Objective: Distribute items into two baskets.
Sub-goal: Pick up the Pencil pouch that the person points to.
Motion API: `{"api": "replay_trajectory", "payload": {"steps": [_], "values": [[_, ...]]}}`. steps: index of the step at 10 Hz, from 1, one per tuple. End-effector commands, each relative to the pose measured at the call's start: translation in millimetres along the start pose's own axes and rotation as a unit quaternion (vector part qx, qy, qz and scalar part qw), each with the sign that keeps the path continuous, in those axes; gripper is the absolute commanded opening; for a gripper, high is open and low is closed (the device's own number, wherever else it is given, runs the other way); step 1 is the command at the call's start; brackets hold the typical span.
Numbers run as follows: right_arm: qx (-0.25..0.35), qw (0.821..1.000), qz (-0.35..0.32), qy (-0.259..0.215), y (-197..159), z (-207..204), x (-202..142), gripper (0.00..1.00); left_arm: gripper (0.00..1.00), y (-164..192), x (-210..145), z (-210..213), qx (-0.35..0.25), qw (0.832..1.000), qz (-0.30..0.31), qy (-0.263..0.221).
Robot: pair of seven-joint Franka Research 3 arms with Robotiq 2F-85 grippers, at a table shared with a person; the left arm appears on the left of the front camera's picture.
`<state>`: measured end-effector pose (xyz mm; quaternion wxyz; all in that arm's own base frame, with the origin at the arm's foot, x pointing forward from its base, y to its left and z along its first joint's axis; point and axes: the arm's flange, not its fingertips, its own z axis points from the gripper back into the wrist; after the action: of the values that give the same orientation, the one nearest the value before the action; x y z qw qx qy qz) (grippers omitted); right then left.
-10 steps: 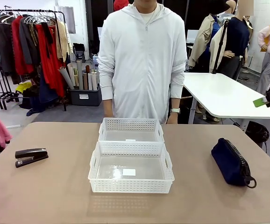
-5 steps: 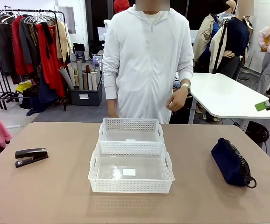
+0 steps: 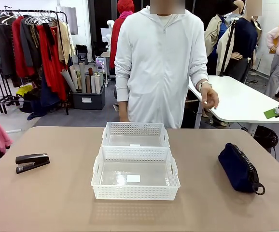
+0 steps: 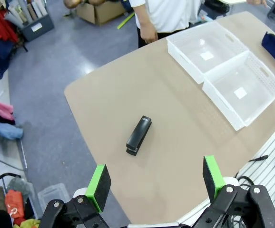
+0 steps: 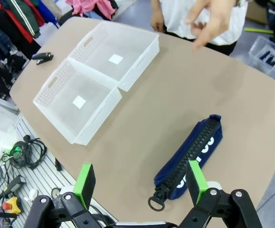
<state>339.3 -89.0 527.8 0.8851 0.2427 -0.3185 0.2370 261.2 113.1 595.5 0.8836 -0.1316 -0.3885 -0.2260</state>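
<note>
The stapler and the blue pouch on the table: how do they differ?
The stapler is black, slim and small; the pouch is dark navy, plump and much larger. The stapler lies left of the baskets, the pouch right of them. The pouch has a zip with a ring pull; the stapler has none. Both lie on the table, outside the baskets.

The left end effector (image 4: 155, 176) hangs high over the worktop (image 4: 185, 142), pointing down at it, its jaws spread wide with nothing between them. The right end effector (image 5: 140, 178) is posed alike: high up, facing downward, jaws wide apart and empty.
</note>
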Motion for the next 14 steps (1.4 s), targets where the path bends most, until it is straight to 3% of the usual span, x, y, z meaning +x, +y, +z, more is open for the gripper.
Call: {"api": "replay_trajectory", "payload": {"steps": [1,8,11,14], "values": [[0.002,1.000,-0.001,-0.001,1,-2,1,1.00,1.00,1,-1,2,0.001,1.000,0.002,-0.001],[0.002,1.000,-0.001,-0.001,1,-2,1,1.00,1.00,1,-1,0,0.001,1.000,0.001,0.000],[-0.009,1.000,-0.001,0.007,1,-1,0,1.00,1.00,20,-1,-5,-0.061,0.998,-0.003,-0.008],[-0.015,1.000,0.002,0.019,2,-5,2,1.00,1.00,32,-5,-13,-0.075,0.997,-0.001,-0.009]]}}
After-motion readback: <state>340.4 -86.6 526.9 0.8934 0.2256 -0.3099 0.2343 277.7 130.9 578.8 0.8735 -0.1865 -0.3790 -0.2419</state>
